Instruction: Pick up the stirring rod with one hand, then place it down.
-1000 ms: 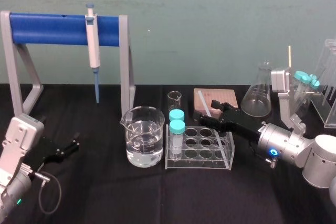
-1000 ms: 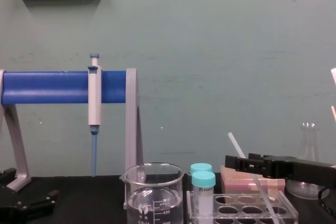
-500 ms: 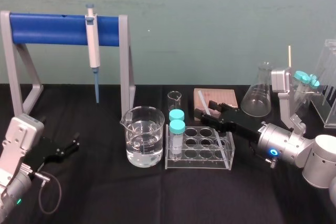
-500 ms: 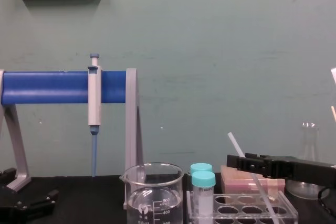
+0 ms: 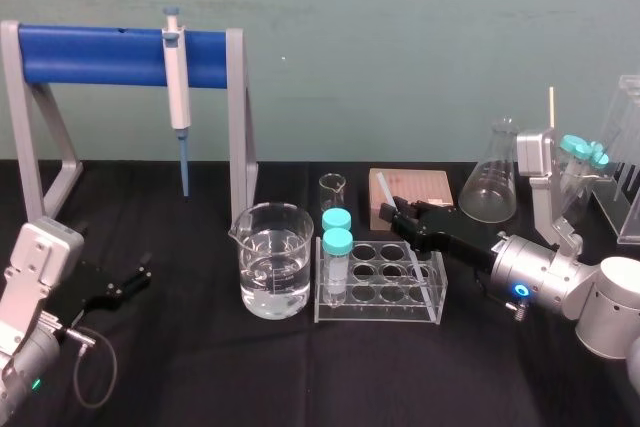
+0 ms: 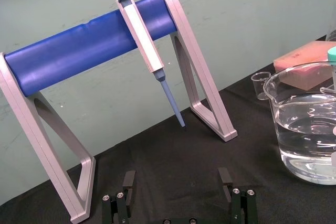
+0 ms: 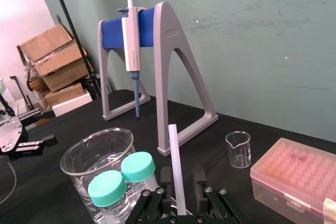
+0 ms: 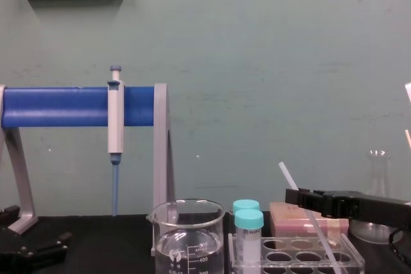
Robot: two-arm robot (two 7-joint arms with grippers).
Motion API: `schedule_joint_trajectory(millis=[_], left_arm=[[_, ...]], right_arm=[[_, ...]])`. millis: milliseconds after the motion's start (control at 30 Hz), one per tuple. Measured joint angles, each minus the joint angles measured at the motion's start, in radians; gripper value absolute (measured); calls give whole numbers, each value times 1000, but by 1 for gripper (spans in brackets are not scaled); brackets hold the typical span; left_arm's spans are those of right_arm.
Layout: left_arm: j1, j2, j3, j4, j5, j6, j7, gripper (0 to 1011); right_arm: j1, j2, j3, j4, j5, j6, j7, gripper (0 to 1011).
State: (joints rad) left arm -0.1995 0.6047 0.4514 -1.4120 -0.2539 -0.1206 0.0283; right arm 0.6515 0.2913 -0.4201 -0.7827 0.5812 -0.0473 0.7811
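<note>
**Right gripper straddles the rod above the rack**

Head view. We take the test tube rack (image 5: 390,309) as our landmark. The stirring rod (image 5: 385,194) leans in it: the lower end sits in a well on the rack's right side, and the upper end slants up and back toward the pink tip box (image 5: 428,187) behind the rack. The right gripper (image 5: 398,215) reaches in from the rack's right and sits just above its back edge, where the rod's shaft is free to be taken from the side. The left gripper (image 5: 138,275) rests on the table well to the left of the rack, beyond the beaker (image 5: 270,262). We judge it is parked there to stay out of the way.

Left wrist view. Its two fingers (image 6: 128,182) stand wide apart with nothing between them.

Right wrist view. The rod rises between the right gripper's fingers (image 7: 198,179). It lies close to one finger, and a gap shows before the other. So we read the jaws as parted around the rod and not clamped on it. The rack appears to carry the rod's weight.

Chest view. The rod crosses the gripper's tip at a slant and its upper end stands above the gripper. We judge that the grasp is the step in hand. Closing squarely on the thin, slick shaft matters, or it may pivot in the well.
</note>
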Motion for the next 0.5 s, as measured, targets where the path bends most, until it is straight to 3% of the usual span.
schedule_joint_trajectory(millis=[233,500], left_arm=[[0,0,0,0,0,0,0,1000],[0,0,0,0,0,0,0,1000]], right_arm=[[0,0,0,0,0,0,0,82],[0,0,0,0,0,0,0,72]])
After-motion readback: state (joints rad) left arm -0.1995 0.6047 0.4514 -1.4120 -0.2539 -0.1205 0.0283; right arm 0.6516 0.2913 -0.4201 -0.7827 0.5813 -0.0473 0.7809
